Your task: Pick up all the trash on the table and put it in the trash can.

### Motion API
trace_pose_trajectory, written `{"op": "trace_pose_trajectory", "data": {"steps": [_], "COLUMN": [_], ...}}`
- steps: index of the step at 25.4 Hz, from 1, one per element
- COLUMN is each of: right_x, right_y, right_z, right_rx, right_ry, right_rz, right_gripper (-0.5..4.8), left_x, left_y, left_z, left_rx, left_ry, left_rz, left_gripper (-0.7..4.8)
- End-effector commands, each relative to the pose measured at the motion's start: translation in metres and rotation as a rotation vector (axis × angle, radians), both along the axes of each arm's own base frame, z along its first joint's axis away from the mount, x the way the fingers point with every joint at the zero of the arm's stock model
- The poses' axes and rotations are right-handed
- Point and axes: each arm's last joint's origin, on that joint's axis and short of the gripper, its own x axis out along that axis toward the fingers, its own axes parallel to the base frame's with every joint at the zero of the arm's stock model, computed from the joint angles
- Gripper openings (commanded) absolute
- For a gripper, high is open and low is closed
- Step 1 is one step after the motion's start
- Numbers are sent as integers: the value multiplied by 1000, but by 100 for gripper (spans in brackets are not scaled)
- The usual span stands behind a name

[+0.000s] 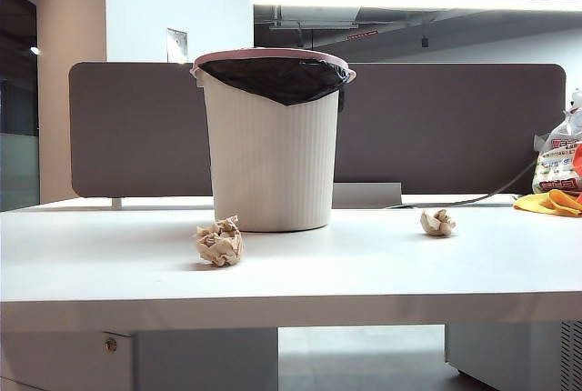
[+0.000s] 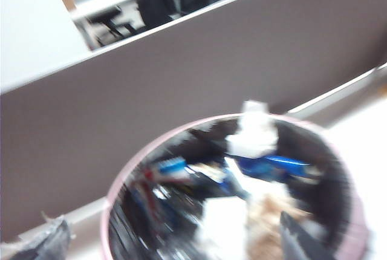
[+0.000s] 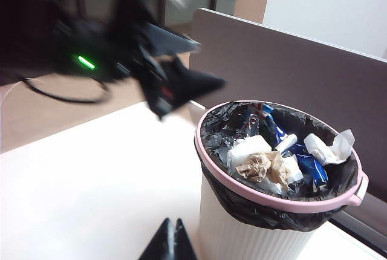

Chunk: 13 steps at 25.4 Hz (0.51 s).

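Observation:
Two crumpled beige paper balls of trash lie on the white table (image 1: 364,273): one (image 1: 219,242) in front of the trash can (image 1: 273,164) to its left, a smaller one (image 1: 437,222) to its right. Neither gripper shows in the exterior view. My left gripper (image 2: 172,249) hangs above the can's pink rim (image 2: 130,175), open, its fingers (image 2: 42,243) wide apart with nothing between them. A brown paper ball (image 3: 266,166) lies inside the can on other rubbish. My right gripper (image 3: 170,227) is shut and empty, high over the table near the can.
My blurred left arm (image 3: 139,54) reaches toward the can. A grey partition (image 1: 455,127) runs behind the table. A printed plastic bag (image 1: 556,164) and a yellow cloth (image 1: 550,202) sit at the far right edge, with a cable (image 1: 473,198) nearby.

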Motion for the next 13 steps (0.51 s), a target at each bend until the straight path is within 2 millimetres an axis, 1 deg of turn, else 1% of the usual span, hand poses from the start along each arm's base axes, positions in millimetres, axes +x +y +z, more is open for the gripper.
{"op": "trace_pose_trajectory", "data": {"steps": [1, 3, 7, 9, 11, 13], "right_x": [-4, -6, -12, -15, -18, -20], "right_y": [-3, -4, -8, -9, -11, -11], "right_z": [2, 1, 2, 1, -3, -10], "right_rx": [-29, -43, -54, -64, -88, -126], "right_ry": [-24, -15, 5, 27, 71, 132], "right_rz": [-22, -38, -35, -33, -31, -18], "right_gripper": [-7, -7, -7, -7, -7, -7], "left_x": [-25, -34, -47, -50, -51, -46], "left_y": [7, 8, 8, 5, -3, -6], "left_z": [-6, -13, -33, -43, -56, -72], "left_rx": [-41, -25, 1, 15, 32, 26], "left_ry": [263, 377, 642, 724, 794, 855], "left_rz": [-69, -115, -254, -278, -285, -276], "left_gripper": [479, 479, 479, 479, 479, 479]}}
